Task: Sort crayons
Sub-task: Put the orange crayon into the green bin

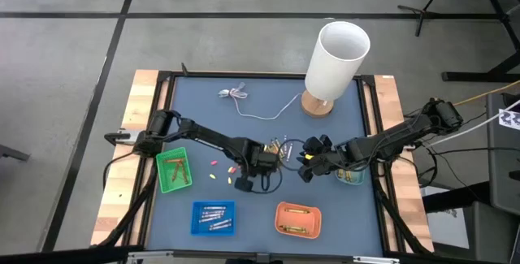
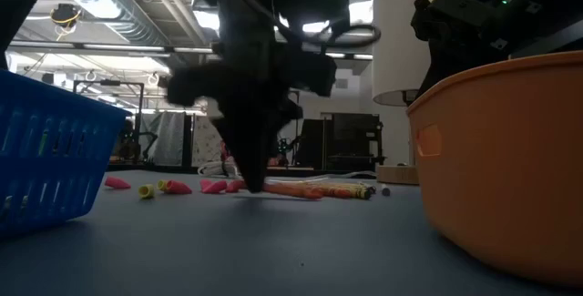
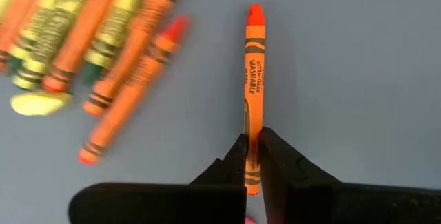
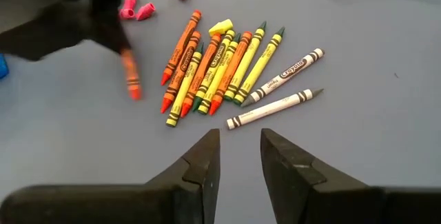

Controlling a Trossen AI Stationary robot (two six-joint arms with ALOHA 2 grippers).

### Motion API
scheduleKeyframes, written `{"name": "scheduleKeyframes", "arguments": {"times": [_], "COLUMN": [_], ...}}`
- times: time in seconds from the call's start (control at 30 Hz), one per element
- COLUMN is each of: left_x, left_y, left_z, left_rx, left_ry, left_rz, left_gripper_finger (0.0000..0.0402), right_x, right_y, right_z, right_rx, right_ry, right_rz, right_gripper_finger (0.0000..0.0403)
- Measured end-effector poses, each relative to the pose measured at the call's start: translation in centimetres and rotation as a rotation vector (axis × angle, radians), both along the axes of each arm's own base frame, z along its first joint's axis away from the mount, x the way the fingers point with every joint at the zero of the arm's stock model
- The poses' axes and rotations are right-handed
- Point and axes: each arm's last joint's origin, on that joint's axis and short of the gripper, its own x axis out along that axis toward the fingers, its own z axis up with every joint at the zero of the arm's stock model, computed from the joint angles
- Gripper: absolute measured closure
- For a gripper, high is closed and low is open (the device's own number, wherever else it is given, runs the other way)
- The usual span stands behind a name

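Your left gripper (image 3: 253, 156) is closed on a single orange crayon (image 3: 253, 79), pinching it near one end; the crayon's length runs straight out past the fingertips over the blue-grey table (image 3: 372, 65). In the low view that gripper (image 2: 250, 182) stands tip-down at the table surface near the middle of the work area.

Just beside the held crayon lies the main pile of crayons (image 4: 220, 69): orange, yellow and red sticks packed side by side, some touching, with two white-wrapped ones (image 4: 275, 107) at the pile's edge. Small pink pieces (image 4: 138, 9) lie apart from the pile.

Your right gripper (image 4: 240, 151) hangs near the pile with its fingers parted and nothing between them.

Further out in the high view, you have a green tray (image 1: 173, 170) on the left, a blue tray (image 1: 213, 217) and an orange tray (image 1: 297, 219) along the near edge, each holding some sticks. A white lamp (image 1: 335, 65) on a wooden base stands at the far side, its thin white cable (image 1: 260, 111) trailing across the table.
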Motion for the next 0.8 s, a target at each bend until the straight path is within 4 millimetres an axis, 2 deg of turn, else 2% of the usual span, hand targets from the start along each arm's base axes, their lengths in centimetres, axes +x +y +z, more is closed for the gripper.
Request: {"name": "scheduleKeyframes", "arguments": {"times": [0.23, 0.53, 0.63, 0.8], "left_x": [-1.7, -5.5, -7.8, -12.5], "left_y": [-2.7, -6.8, -7.8, -8.8], "left_z": [2.7, 8.8, 10.3, 11.1], "left_rx": [0.002, -0.014, 0.026, 0.07], "left_ry": [0.085, -0.022, -0.042, -0.066], "left_rz": [0.024, 0.155, 0.267, 0.511], "left_gripper_finger": [0.0401, 0.0401, 0.0401, 0.0401], "right_x": [0.0, 0.0, 0.0, 0.0], "right_y": [0.0, 0.0, 0.0, -0.1], "right_z": [0.0, 0.0, 0.0, 0.0], "right_rx": [-0.001, -0.002, -0.001, -0.013], "right_ry": [0.0, 0.003, 0.003, -0.005], "right_rz": [0.0, -0.001, -0.001, -0.011], "right_gripper_finger": [0.0299, 0.0299, 0.0299, 0.0299]}}
